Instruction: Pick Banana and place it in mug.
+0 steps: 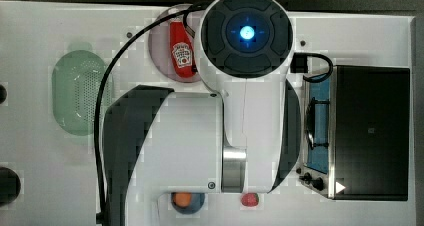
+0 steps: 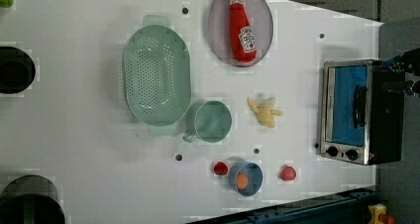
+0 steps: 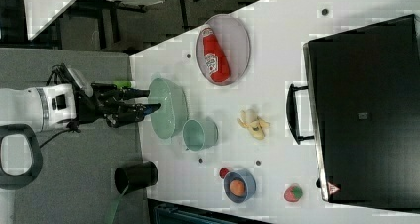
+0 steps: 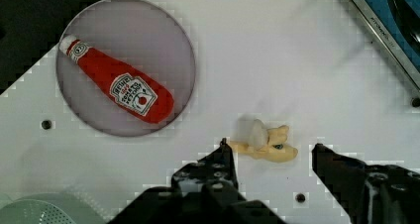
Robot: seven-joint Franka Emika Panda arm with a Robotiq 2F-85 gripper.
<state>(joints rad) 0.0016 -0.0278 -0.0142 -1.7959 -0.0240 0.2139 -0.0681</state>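
The banana [image 2: 265, 111], a small pale yellow bunch, lies on the white table between the mug and the toaster oven; it is also in the right view [image 3: 253, 123]. The mug [image 2: 212, 121] is a round green cup standing upright beside the colander [image 3: 199, 134]. In the wrist view my gripper [image 4: 271, 145] is open, its two dark fingers [image 4: 218, 172] spread to either side of the banana [image 4: 265, 143] below them. In the right view the gripper [image 3: 153, 99] hangs well above the table with nothing held. In the top view the arm [image 1: 240, 86] covers the table's middle.
A ketchup bottle [image 2: 241, 33] lies on a purple plate [image 2: 218, 35]. A pale-green colander [image 2: 157, 75] sits next to the mug. A toaster oven [image 2: 359, 110] stands at the left view's right. A blue bowl [image 2: 252, 184] holding an orange fruit and two red fruits [image 2: 288, 173] are nearby.
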